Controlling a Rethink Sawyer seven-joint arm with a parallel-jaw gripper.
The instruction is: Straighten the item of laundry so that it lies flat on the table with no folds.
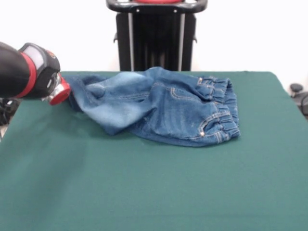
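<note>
Jeans (163, 108) lay bunched on table (144, 187), legs crumpled away from seat, so not flat. End effector (58, 91) at leg end; grip state can't tell.

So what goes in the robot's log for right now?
jeans: crumpled, folded | table: jeans at far side | pincer: at leg end, grip state can't tell | task: unfinished

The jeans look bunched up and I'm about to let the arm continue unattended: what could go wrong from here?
1. The jeans are folded over, one leg lying across the other, so a pull from the leg end may just drag the whole bundle across the table instead of opening it.
2. They lie close to the far edge, so a tug that way could slide them off.
3. The gripper is at the leg end, but whether it has hold of the cloth can't be told, so the next move may not pull the leg at all.
</note>
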